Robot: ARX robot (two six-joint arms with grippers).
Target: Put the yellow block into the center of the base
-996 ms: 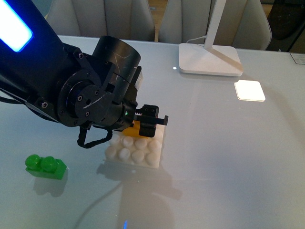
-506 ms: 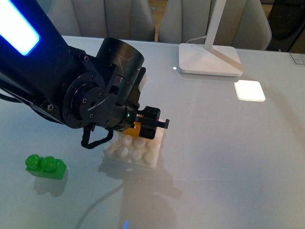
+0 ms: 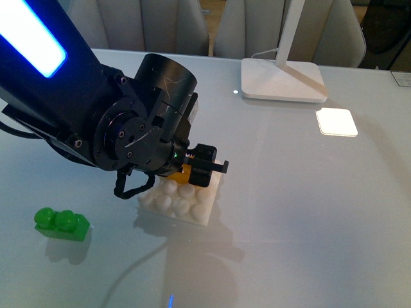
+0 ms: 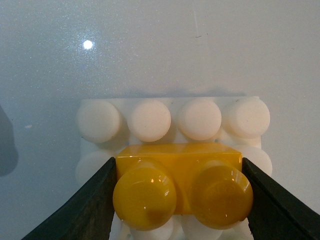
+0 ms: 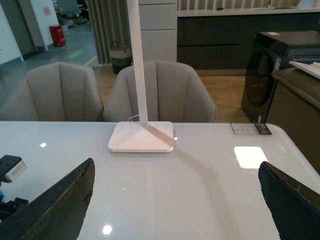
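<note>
My left gripper (image 3: 198,168) is shut on the yellow block (image 3: 184,173), which sits low over the white studded base (image 3: 180,204) near the table's middle. In the left wrist view the yellow block (image 4: 182,186) shows two round studs between the dark fingers (image 4: 87,207), pressed against the base (image 4: 150,120) just in front of its far stud row; whether it is fully seated I cannot tell. My left gripper (image 4: 180,192) grips it from both sides. My right gripper (image 5: 177,200) is open above bare table, out of the front view.
A green two-stud brick (image 3: 61,224) lies at the front left. The white lamp foot (image 3: 282,80) with its slanted post stands at the back. A bright light patch (image 3: 336,121) lies right of it. Chairs stand behind the table.
The left arm has shifted slightly, and the base under the block has slid a little toward the left. The green brick has not moved.
</note>
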